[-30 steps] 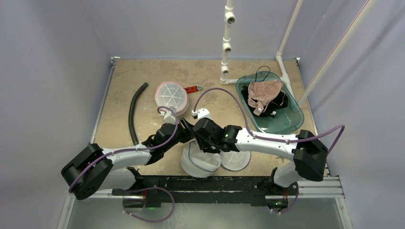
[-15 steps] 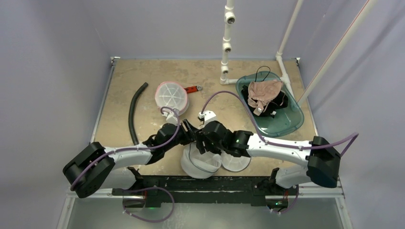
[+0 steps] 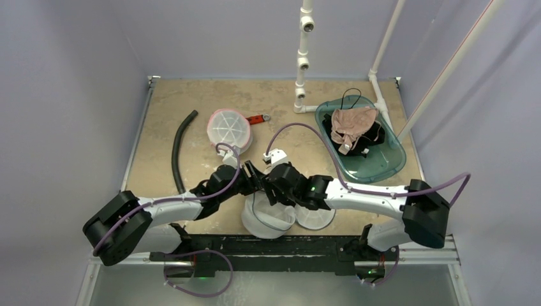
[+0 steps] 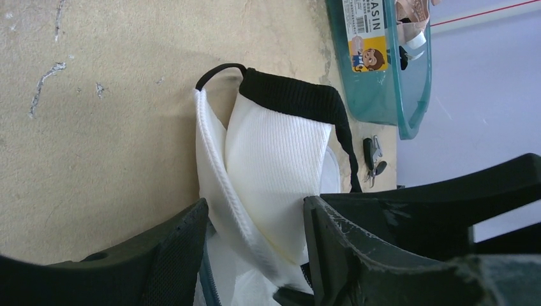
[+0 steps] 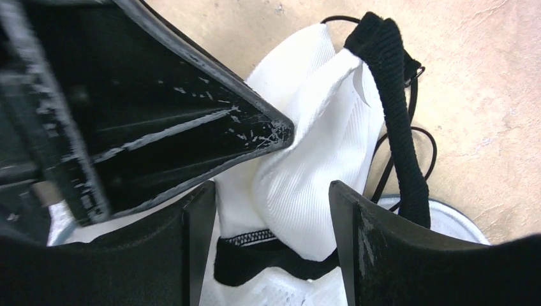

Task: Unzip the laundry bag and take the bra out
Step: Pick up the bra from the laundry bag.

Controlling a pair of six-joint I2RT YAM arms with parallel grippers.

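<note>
A white ribbed bra with a black band (image 4: 274,159) sticks up out of the open white mesh laundry bag (image 3: 266,220) near the table's front edge. My left gripper (image 4: 255,245) is closed part way on the bra's padded cup, and both fingers touch the fabric. My right gripper (image 5: 271,245) meets it from the right, its fingers open and closing around the same cup and black band (image 5: 389,76). In the top view both grippers, left (image 3: 252,180) and right (image 3: 277,178), sit just above the bag. The bag's teal zipper edge (image 4: 205,280) shows by my left finger.
The bag's round lid flap (image 3: 317,217) lies to its right. A second round pink-rimmed mesh bag (image 3: 228,127) and a red tool (image 3: 258,118) lie further back. A black hose (image 3: 179,143) curves at the left. A teal basin (image 3: 389,158) holding other bras stands at the back right, by white pipes (image 3: 301,64).
My right arm swung its elbow out to the right and partly back while its gripper stayed at the bra. My left arm has barely moved.
</note>
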